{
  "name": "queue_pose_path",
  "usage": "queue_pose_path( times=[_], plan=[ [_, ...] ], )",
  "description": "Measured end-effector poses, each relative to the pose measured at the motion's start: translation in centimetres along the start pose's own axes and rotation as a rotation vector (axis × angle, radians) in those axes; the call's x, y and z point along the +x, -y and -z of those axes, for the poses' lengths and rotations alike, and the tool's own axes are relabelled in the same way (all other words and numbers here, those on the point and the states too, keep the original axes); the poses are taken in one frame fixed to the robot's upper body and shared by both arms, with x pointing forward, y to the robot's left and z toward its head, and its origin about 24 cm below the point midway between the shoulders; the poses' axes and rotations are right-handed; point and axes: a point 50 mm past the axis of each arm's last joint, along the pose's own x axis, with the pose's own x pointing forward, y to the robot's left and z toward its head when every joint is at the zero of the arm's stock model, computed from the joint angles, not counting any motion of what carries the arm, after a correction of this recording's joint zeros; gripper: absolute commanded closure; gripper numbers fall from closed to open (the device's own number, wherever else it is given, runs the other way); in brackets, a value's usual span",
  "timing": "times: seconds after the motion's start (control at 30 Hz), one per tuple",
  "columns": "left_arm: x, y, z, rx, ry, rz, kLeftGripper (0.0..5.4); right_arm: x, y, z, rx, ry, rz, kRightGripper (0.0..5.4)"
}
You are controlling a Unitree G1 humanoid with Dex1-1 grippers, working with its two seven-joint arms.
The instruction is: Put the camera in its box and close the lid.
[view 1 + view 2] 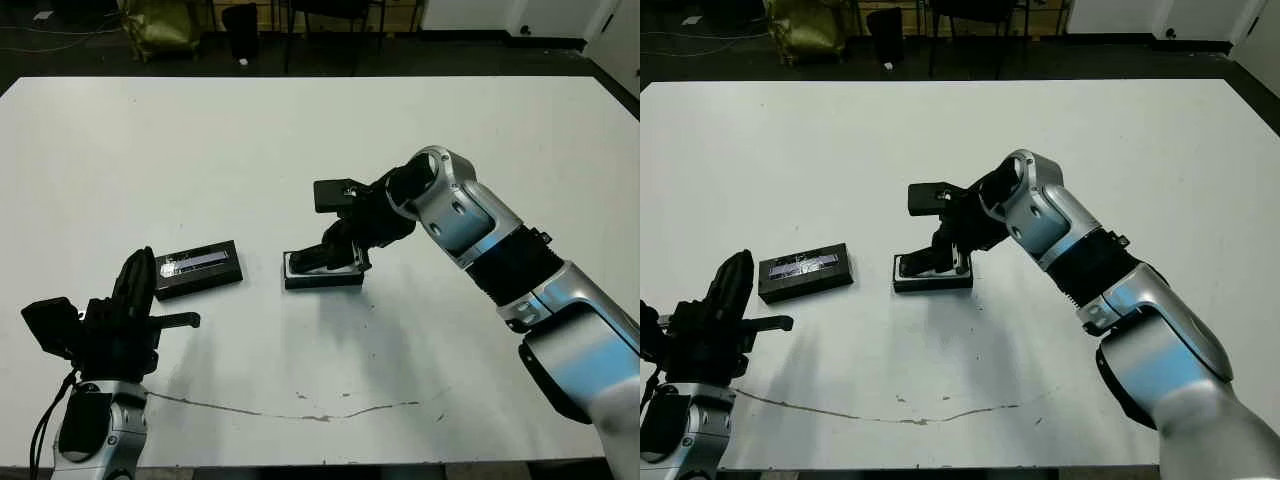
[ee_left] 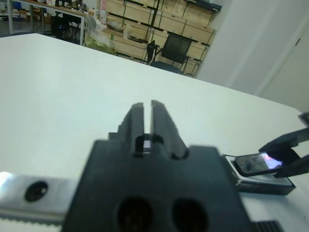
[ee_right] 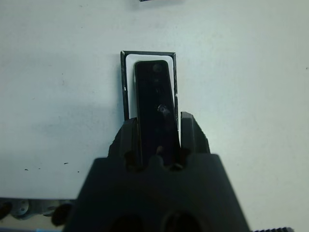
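The box (image 1: 322, 279), a shallow black tray with white lining, lies mid-table. My right gripper (image 1: 337, 252) is shut on the camera (image 3: 154, 96), a slim black bar held lengthwise right over the tray and slightly tilted; whether it touches the lining I cannot tell. The left wrist view shows the camera (image 2: 255, 163) with a pale bluish patch at its held end. To the left of the box, flat on the table, lies the lid (image 1: 198, 269), black with a silvery stripe. My left gripper (image 1: 132, 285) stands near the table's front left with its fingers (image 2: 136, 116) together, holding nothing, a little short of the lid.
The white table (image 1: 300, 140) stretches bare behind the box. A thin dark scratch (image 1: 300, 413) runs along near its front edge. Beyond the far edge are a dark floor, a chair (image 2: 175, 48) and stacked wooden crates (image 2: 145, 29).
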Motion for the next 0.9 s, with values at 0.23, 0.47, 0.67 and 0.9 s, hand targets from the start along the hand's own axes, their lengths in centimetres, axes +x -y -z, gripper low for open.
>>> queue_pose_path(
  times=[0.23,0.47,0.67,0.9],
  plan=[
    [0.0,0.0,0.0,-0.002,0.000,0.002,5.40,0.1,0.0,0.1,-0.005,-0.016,-0.004,4.81],
    [-0.1,0.0,0.1,0.000,-0.002,0.001,5.40,0.4,-0.2,0.0,0.000,-0.026,-0.025,4.81],
    [-0.4,-0.1,0.2,0.005,-0.013,-0.006,5.40,0.9,-0.3,0.0,0.007,-0.034,-0.035,4.81],
    [-0.5,-0.1,0.3,0.005,-0.020,-0.007,5.40,1.1,-0.3,-0.3,-0.012,-0.046,-0.029,4.81]
  ],
)
